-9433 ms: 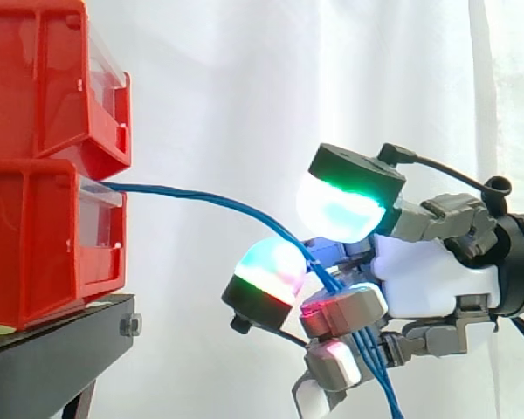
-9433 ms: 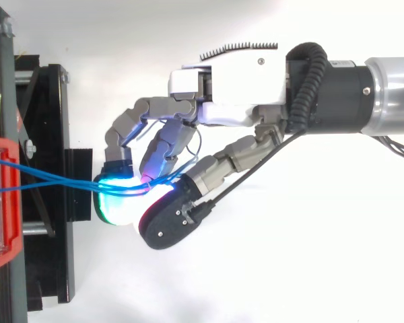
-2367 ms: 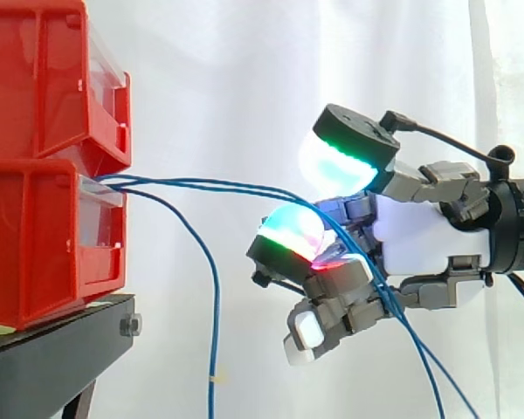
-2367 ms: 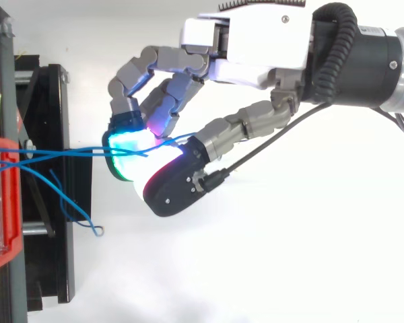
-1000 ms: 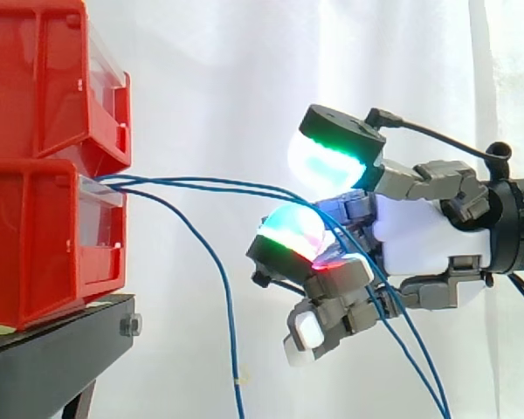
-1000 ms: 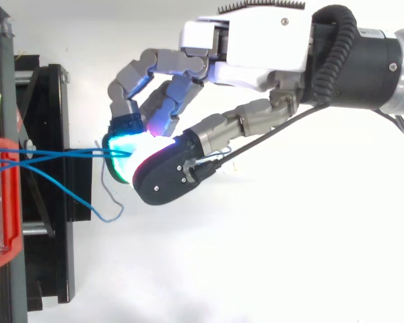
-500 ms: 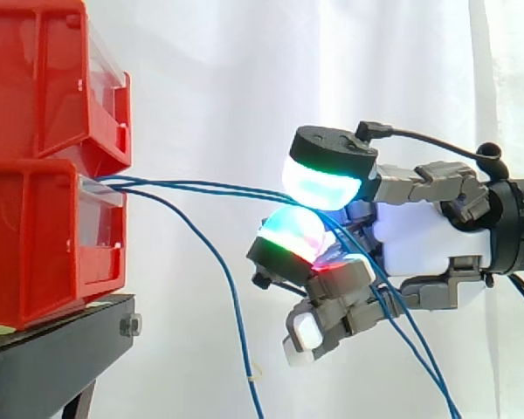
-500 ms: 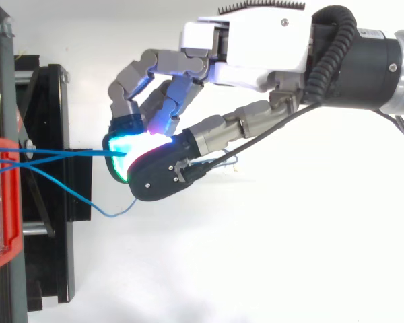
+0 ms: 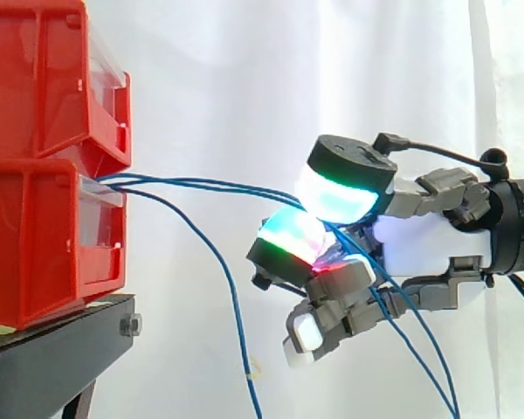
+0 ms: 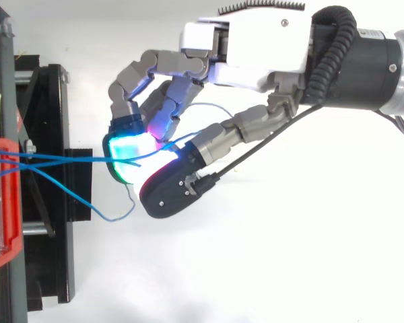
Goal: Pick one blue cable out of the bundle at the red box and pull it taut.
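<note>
Holding against half a second ago, the stacked red bins [image 9: 52, 175] and the black stand [image 9: 61, 349] at the left edge of the side view sit as they did. The loose blue cable [image 9: 231, 297] droops from the lower bin's front to the bottom edge much as before. In the top view its free end [image 10: 111, 217] curls beside the stand.

Two blue cables [image 9: 210, 183] run level from the same bin front, rightward to the hand [image 9: 419, 249] at centre right. The thumb pad [image 9: 341, 192] has shifted a little to the right. In the top view it has swung toward the lower right, and a thin blue loop [image 10: 209, 108] now shows above the thumb.

The hand reaches in from the right edge before the white curtain [image 9: 244, 78], palm toward the bins and fingers curled. The two cables pass between the thumb pad and a glowing green fingertip [image 9: 288, 240], nipped there, then fall away to the lower right.
</note>
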`<action>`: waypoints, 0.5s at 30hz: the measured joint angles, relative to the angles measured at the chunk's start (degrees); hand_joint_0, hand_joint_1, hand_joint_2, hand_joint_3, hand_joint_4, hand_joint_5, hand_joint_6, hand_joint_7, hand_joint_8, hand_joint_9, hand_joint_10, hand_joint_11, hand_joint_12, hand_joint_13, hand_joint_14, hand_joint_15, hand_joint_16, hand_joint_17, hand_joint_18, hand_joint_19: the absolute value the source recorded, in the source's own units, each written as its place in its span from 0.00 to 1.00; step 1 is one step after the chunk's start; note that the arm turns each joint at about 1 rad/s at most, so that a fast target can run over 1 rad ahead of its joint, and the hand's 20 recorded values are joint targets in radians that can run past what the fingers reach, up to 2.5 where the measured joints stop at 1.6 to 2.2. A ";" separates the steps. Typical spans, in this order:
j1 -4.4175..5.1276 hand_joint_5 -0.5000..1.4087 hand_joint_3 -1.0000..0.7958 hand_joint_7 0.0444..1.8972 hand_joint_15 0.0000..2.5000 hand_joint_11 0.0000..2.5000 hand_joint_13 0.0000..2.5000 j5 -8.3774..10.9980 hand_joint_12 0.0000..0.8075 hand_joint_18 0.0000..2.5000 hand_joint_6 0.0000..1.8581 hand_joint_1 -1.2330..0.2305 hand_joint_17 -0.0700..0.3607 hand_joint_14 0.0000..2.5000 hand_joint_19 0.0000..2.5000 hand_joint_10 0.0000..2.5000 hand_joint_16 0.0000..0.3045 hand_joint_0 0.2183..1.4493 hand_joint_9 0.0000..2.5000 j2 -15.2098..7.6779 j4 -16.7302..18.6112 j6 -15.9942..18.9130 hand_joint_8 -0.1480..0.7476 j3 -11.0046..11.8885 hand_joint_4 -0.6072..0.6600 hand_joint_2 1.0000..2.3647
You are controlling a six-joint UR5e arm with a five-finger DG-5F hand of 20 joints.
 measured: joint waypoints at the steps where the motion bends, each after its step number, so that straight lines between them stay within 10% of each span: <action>1: 0.00 0.17 0.28 0.58 0.22 0.58 0.28 0.00 0.46 0.24 0.50 0.21 0.44 0.01 0.14 0.00 0.17 0.48 0.40 0.00 0.00 -0.01 0.51 0.00 0.56 0.00; 7: -0.01 0.17 0.28 0.55 0.23 0.58 0.28 0.00 0.49 0.24 0.50 0.24 0.46 0.01 0.17 0.00 0.19 0.24 0.41 0.00 0.00 -0.02 0.55 -0.01 0.61 0.00; 15: -0.01 0.17 0.28 0.53 0.23 0.57 0.29 0.00 0.51 0.24 0.49 0.37 0.48 0.01 0.18 0.00 0.20 0.19 0.42 0.00 0.00 -0.02 0.59 -0.02 0.61 0.00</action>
